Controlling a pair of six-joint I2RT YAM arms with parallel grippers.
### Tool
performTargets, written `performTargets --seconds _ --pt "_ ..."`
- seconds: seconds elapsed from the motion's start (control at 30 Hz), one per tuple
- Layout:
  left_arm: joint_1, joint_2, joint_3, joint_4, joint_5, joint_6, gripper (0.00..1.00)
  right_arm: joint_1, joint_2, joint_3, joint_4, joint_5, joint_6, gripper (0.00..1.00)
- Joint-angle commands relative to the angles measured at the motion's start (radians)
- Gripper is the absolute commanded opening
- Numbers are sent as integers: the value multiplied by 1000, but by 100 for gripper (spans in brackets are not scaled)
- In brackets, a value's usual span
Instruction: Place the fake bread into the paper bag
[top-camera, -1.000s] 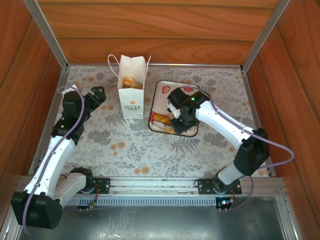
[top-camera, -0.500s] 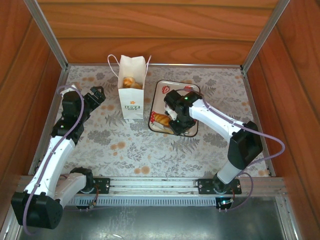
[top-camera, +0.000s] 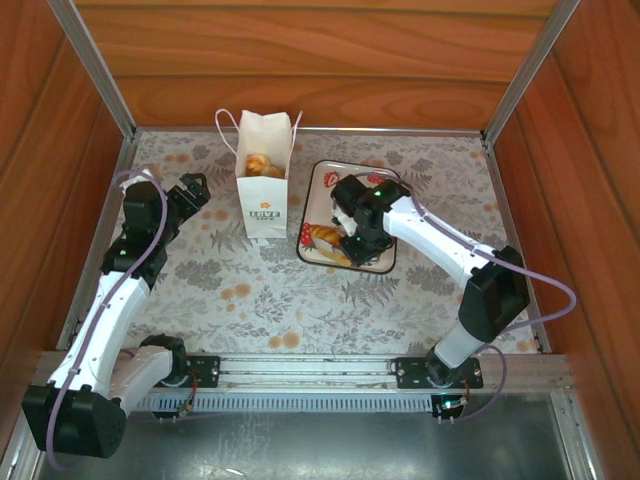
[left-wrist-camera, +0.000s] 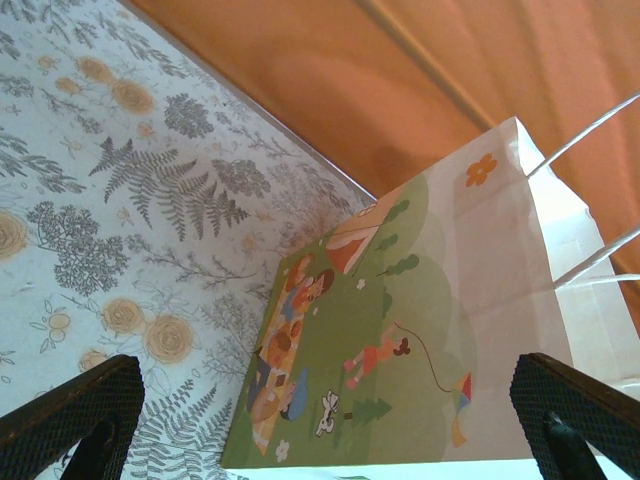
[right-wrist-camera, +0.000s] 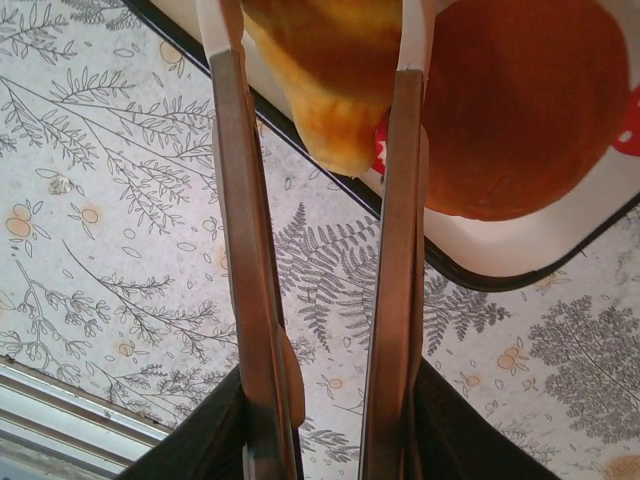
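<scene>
Nearest you, your right gripper (right-wrist-camera: 315, 40) hangs over the near side of the strawberry-print tray (right-wrist-camera: 500, 265), which lies right of the tabletop's centre. Its jaws stand one on each side of a golden pastry (right-wrist-camera: 325, 90). The pastry's long axis runs along the fingers, and its tapered end points toward the near edge, past the tray's rim. The fingertips are cut off in the wrist view, so you cannot tell whether they clamp it. A round brown bun (right-wrist-camera: 520, 110) lies just beside it on the tray. Toward the left edge, your left gripper (left-wrist-camera: 320, 410) has its jaws wide apart, facing the paper bag (top-camera: 264, 195). The bag stands upright near the far edge with a golden bun (top-camera: 259, 164) inside; its depths are hidden.
</scene>
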Motion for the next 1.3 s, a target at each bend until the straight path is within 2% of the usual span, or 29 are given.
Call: performTargets --seconds 0.0,0.23,0.37,0.83,1.27 --pt "11 -2 45 -30 -1 40 100 -28 -63 30 -17 23 44 30" --pt "14 42 79 -28 34 39 100 -59 -155 28 33 27 90 28" --pt "14 53 98 -22 90 31 100 -90 -192 26 24 96 120 27" --pt "14 103 200 -44 302 83 100 -101 -277 128 86 115 181 26" --pt "14 135 205 -62 341 105 100 -100 -308 228 146 83 187 25"
